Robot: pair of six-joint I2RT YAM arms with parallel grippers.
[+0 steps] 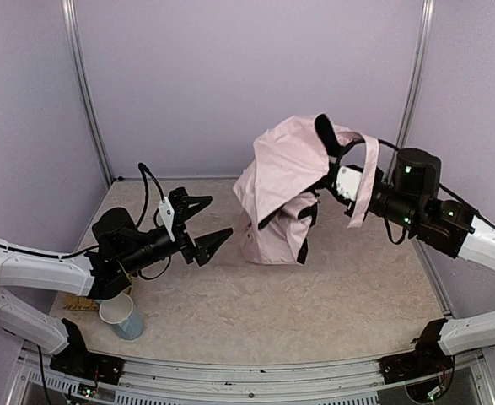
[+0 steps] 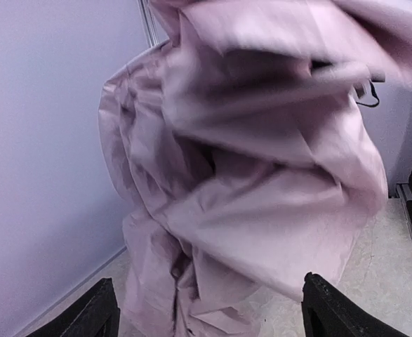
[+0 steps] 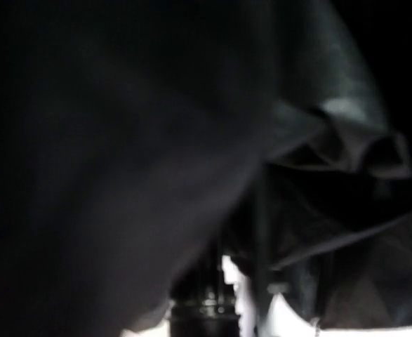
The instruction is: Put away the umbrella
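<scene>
The umbrella [image 1: 277, 181] is a loose bundle of pale pink fabric with black lining, held up at centre right, its lower folds touching the table. A pink strap [image 1: 368, 181] hangs over my right wrist. My right gripper [image 1: 330, 179] is buried in the fabric and shut on the umbrella; its fingers are hidden. The right wrist view shows only black lining [image 3: 318, 175] and a dark shaft [image 3: 195, 312]. My left gripper [image 1: 205, 221] is open and empty, a short way left of the umbrella. The left wrist view shows the pink folds [image 2: 262, 175] just beyond the open fingers [image 2: 97, 312].
A pale blue cup [image 1: 125, 319] stands at the near left beside my left arm, with a small wooden piece [image 1: 80, 302] next to it. Lilac walls and metal posts [image 1: 87, 93] close in the back and sides. The table [image 1: 314, 304] is beige.
</scene>
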